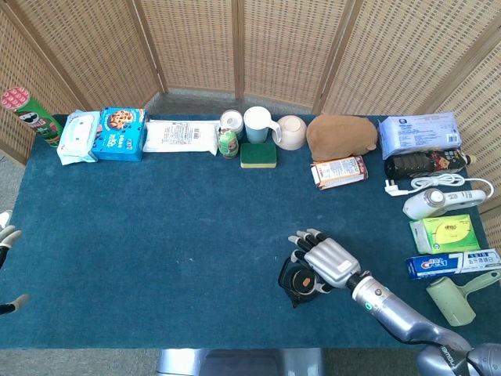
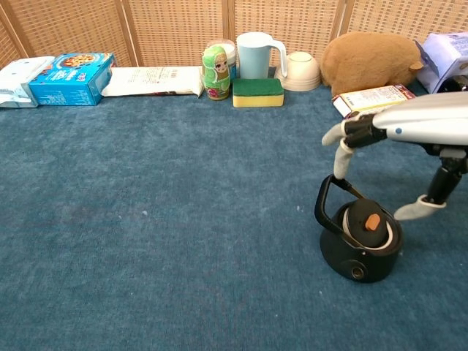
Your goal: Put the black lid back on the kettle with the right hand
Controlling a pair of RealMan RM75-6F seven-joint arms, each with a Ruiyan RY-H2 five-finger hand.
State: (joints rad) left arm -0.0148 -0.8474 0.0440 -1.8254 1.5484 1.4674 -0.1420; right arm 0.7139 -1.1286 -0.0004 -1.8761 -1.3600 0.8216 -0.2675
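The small black kettle (image 2: 358,257) stands on the blue cloth at the near right, its loop handle (image 2: 326,203) raised on the left. The black lid (image 2: 368,223) with its orange knob lies on the kettle's mouth, slightly tilted, with a pale rim showing on its right. My right hand (image 2: 406,126) hovers just above with fingers and thumb spread, touching neither lid nor kettle. From the head view the right hand (image 1: 329,261) covers part of the kettle (image 1: 297,284). Only pale fingertips of my left hand (image 1: 7,236) show at the far left edge, apart and holding nothing.
Along the back edge stand a green doll (image 2: 216,72), a sponge (image 2: 257,91), a pale jug (image 2: 256,54), a bowl (image 2: 300,70), a brown plush (image 2: 371,60) and a snack packet (image 2: 373,101). Toothpaste (image 1: 454,263), a green box (image 1: 445,233) and a lint roller (image 1: 455,298) lie to the right.
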